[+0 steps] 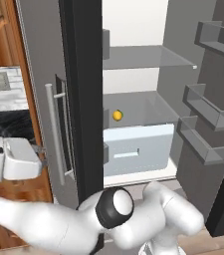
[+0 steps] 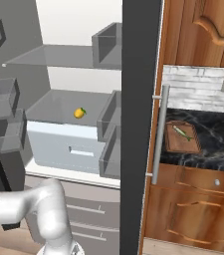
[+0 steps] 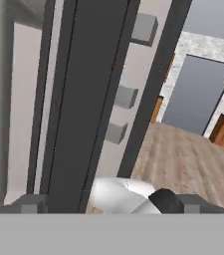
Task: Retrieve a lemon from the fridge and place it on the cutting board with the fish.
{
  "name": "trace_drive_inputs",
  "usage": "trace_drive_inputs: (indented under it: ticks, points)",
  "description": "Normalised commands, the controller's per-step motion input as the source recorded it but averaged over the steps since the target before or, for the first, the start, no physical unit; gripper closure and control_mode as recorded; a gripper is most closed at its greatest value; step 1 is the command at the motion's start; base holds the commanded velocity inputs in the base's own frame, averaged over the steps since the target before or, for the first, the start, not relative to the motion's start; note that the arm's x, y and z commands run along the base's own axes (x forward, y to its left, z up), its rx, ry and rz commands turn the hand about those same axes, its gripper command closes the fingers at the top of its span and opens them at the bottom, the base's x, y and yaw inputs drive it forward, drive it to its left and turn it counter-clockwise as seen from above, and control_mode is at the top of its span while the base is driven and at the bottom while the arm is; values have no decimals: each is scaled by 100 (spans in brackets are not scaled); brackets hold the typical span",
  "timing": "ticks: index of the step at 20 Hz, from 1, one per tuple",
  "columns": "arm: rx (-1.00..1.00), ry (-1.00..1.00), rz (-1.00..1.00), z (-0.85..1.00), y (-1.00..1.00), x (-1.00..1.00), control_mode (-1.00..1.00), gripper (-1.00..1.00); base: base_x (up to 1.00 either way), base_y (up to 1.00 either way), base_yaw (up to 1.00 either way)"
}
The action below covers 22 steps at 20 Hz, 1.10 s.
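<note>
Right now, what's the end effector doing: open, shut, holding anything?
End effector: open and empty, beside the fridge door's dark edge. The lemon sits on the fridge shelf, untouched.

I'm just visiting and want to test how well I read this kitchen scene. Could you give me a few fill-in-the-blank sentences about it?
1. The lemon lies on a shelf inside the ____.
2. The fish lies on the ____ on the black counter.
3. The fridge doors stand ____.
4. The lemon's colour is ____.

Missing words: fridge; cutting board; open; yellow
</note>
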Motion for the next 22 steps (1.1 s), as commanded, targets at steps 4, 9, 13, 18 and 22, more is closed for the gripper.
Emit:
trace_drive_inputs:
  ticks: [4, 9, 13, 18, 22]
  points:
    - [6, 1, 0, 2, -58, -100, -100, -100, 0, 0, 0]
    - [13, 11, -4, 0, -68, -100, -100, -100, 0, 0, 0]
    - [23, 3, -1, 0, -88, -100, -100, -100, 0, 0, 0]
    - [39, 0, 20, -11, -100, -100, -100, -100, 0, 0, 0]
    - [48, 1, 33, -26, -100, -100, -100, -100, 0, 0, 0]
